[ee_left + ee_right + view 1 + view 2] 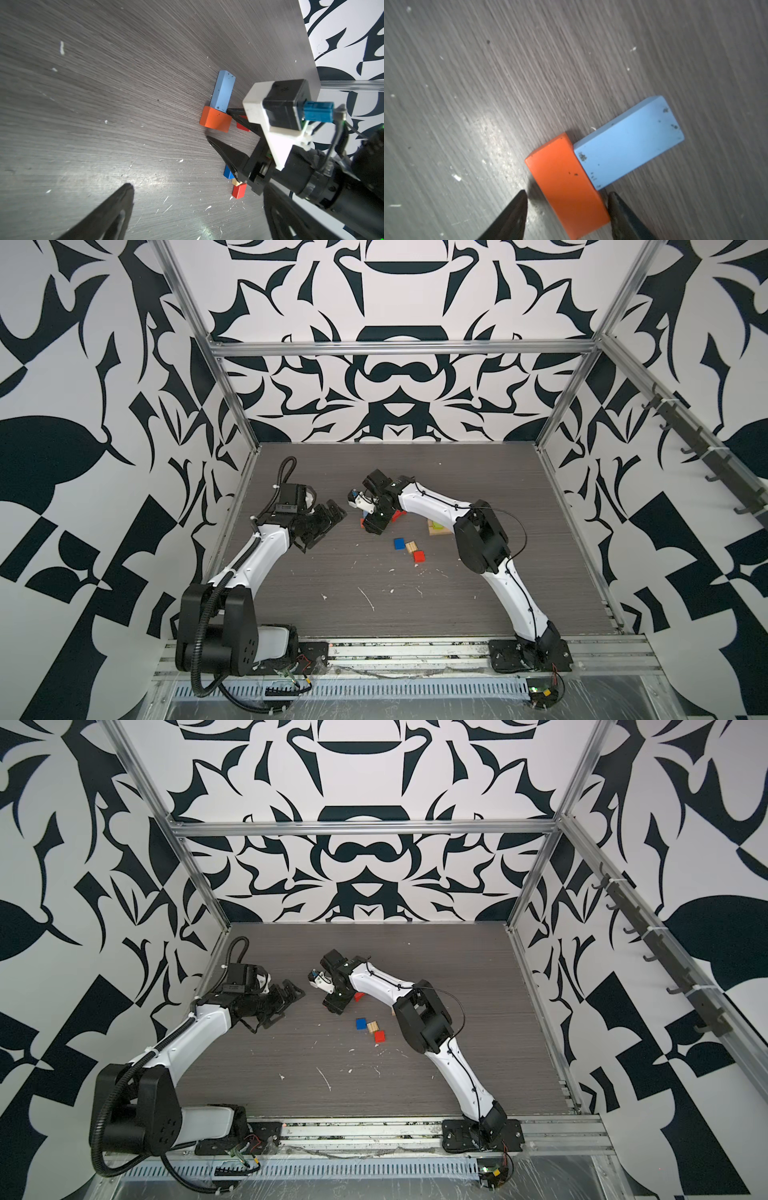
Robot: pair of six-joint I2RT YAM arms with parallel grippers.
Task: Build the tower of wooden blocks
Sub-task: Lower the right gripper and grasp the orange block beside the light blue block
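While flat, orange block [566, 187] inside right gripper [568, 194]

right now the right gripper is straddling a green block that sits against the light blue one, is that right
Not quite: it is orange, not green. The right wrist view shows the right gripper with a finger on each side of the orange block, which does sit against the light blue block.
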